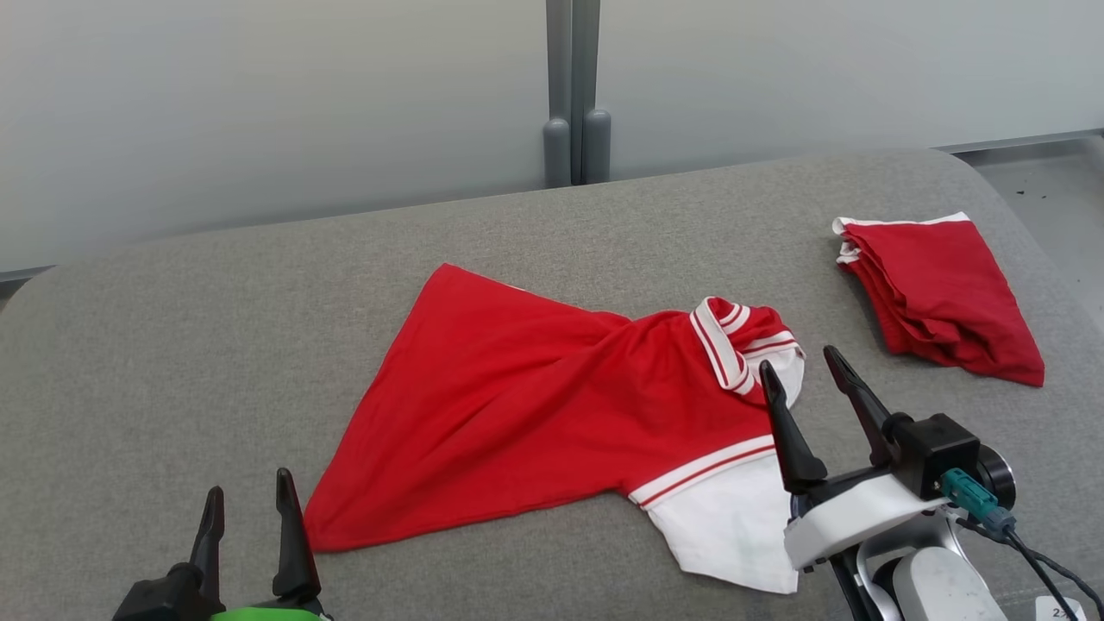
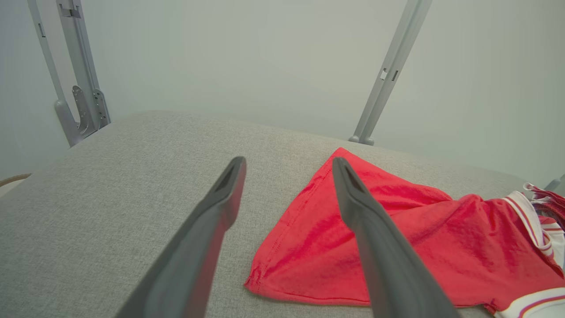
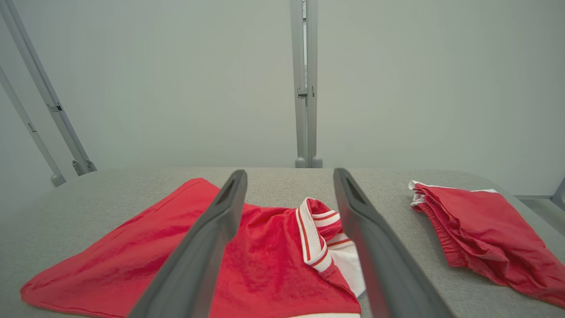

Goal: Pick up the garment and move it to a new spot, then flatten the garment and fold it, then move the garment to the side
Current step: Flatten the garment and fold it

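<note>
The garment (image 1: 535,405) is a red shirt with a white striped collar and white sleeve, lying rumpled and twisted in the middle of the grey padded table (image 1: 172,345). My left gripper (image 1: 248,487) stands open just left of the shirt's near hem corner, holding nothing. In the left wrist view my left gripper (image 2: 288,161) points past that red hem (image 2: 463,251). My right gripper (image 1: 798,360) is open beside the collar, above the white sleeve. The right wrist view has my right gripper (image 3: 289,174) with the collar and red cloth (image 3: 273,265) between its fingers' lines.
A second red cloth piece (image 1: 940,293), folded with white trim, lies at the table's far right, also seen in the right wrist view (image 3: 485,229). Grey wall panels with upright posts (image 1: 573,95) stand behind the table. The table's rounded edge drops off at the right.
</note>
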You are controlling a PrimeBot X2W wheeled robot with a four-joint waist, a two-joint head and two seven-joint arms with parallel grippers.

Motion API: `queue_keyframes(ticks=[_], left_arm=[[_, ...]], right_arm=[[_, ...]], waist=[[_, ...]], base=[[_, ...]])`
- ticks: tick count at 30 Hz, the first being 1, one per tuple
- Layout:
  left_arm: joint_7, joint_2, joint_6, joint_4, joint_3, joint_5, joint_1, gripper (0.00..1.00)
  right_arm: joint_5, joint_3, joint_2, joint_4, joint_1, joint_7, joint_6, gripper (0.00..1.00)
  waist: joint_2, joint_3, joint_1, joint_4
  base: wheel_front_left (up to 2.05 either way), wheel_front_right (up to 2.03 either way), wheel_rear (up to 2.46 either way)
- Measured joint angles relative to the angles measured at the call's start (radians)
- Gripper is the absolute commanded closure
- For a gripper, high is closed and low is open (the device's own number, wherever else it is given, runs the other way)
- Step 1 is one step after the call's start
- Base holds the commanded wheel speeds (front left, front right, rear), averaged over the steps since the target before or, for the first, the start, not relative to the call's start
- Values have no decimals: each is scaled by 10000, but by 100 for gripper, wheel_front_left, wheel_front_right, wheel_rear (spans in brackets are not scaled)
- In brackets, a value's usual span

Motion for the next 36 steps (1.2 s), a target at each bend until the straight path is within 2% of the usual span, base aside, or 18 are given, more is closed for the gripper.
queue_keyframes(ticks=[15, 21, 36], left_arm=[[2, 96, 86, -15, -107, -27, -90, 0], [6, 121, 86, 73, -238, -27, -111, 0], [-13, 117, 81, 322, -472, -69, -372, 0]], right_arm=[[52, -17, 4, 165, -149, -73, 2, 0], [370, -336, 0, 470, -35, 261, 0, 0], [1933, -516, 6, 2541, 930, 1841, -4, 0]], waist=[[0, 220, 0, 49], [0, 334, 0, 24], [0, 845, 0, 76]], base=[[0, 0, 0], [0, 0, 0], [0, 0, 0]])
